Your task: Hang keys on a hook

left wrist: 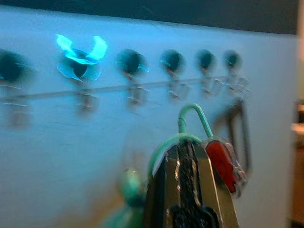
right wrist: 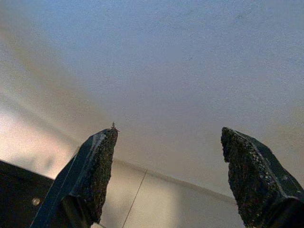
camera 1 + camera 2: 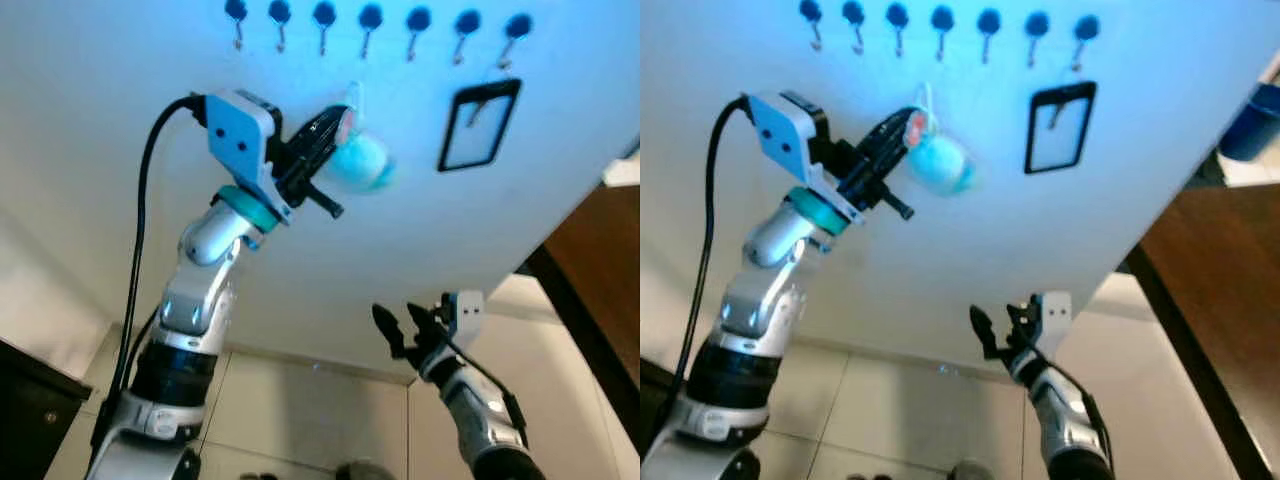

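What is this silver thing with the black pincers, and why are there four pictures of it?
It is a robot with two silver arms. Each arm ends in a gripper, a pincer of two black fingers. Two pictures come from the robot's eyes in its head, so they show almost the same scene. The other two come from small cameras on its wrists, looking along the fingers.

The left gripper is raised to a white wall and shut on a key ring with a fluffy blue ball and a red tag. Above is a row of hooks with dark knobs. A black frame hangs from one hook on the right. The keys are not on a hook yet.

The right gripper waits lower down, open and empty.
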`<state>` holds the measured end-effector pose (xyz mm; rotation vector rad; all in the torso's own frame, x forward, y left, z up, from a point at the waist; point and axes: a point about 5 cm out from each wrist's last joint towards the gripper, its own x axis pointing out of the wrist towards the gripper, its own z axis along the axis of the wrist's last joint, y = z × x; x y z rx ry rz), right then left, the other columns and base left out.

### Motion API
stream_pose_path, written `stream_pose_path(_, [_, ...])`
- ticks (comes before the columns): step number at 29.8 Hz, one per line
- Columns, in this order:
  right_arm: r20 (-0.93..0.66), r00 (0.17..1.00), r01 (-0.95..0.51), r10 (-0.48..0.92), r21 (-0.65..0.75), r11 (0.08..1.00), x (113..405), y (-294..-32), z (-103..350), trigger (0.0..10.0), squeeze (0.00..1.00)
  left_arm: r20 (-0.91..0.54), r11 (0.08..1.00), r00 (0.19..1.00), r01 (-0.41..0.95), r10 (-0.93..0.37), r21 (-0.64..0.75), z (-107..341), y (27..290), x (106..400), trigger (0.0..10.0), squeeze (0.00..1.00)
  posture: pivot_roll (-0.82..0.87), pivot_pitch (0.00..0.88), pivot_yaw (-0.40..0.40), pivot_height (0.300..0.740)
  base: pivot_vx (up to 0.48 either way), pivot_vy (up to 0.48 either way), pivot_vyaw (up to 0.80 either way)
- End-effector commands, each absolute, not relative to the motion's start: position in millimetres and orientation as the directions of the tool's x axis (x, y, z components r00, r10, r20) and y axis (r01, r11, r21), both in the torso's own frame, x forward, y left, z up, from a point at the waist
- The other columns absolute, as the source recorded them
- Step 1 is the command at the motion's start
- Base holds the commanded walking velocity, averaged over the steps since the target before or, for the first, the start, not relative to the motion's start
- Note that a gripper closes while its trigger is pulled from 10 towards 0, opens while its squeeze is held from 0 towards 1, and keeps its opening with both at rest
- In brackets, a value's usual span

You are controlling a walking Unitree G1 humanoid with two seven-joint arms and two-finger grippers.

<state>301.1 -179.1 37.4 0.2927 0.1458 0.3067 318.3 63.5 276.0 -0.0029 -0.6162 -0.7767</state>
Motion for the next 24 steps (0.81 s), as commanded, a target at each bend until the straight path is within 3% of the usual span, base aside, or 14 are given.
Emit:
stream_pose_path(1, [-0.129, 0.946, -0.245, 0.299, 0.323, 0.914, 295, -183, 29, 10.0, 0.00, 0.519, 0.703, 0.524, 0.671, -0.675, 0.237, 277, 59, 315, 10.0, 0.00, -0.10, 0.064, 0.073, 0.740, 0.000, 0.000, -0.75])
stream_pose_path(6, [-0.117, 0.946, -0.246, 0.302, 0.346, 0.905, 295, -181, 30, 10.0, 0.00, 0.517, 0.667, 0.482, 0.698, -0.707, 0.261, 277, 57, 309, 10.0, 0.00, -0.10, 0.069, 0.077, 0.740, 0.000, 0.000, -0.74])
stream_pose_path(11, [-0.100, 0.947, -0.253, 0.304, 0.349, 0.903, 295, -179, 31, 10.0, 0.00, 0.519, 0.676, 0.491, 0.690, -0.700, 0.259, 277, 58, 309, 10.0, 0.00, -0.10, 0.072, 0.078, 0.740, 0.000, 0.000, -0.71])
stream_pose_path(16, [-0.087, 0.947, -0.261, 0.309, 0.351, 0.899, 295, -177, 32, 10.0, 0.00, 0.520, 0.768, 0.589, 0.594, -0.618, 0.240, 280, 66, 321, 10.0, 0.00, -0.10, 0.076, 0.082, 0.740, 0.000, 0.000, 0.00])
stream_pose_path(18, [-0.083, 0.947, -0.262, 0.309, 0.353, 0.898, 295, -175, 33, 10.0, 0.00, 0.509, 0.846, 0.681, 0.477, -0.527, 0.237, 280, 75, 332, 10.0, 0.00, -0.10, 0.078, 0.082, 0.740, 0.000, 0.000, 0.00])
stream_pose_path(24, [-0.077, 0.949, -0.261, 0.306, 0.354, 0.898, 295, -175, 34, 10.0, 0.00, 0.491, 0.927, 0.791, 0.261, -0.366, 0.270, 280, 95, 345, 10.0, 0.00, -0.10, 0.081, 0.084, 0.740, 0.000, 0.000, 0.00])
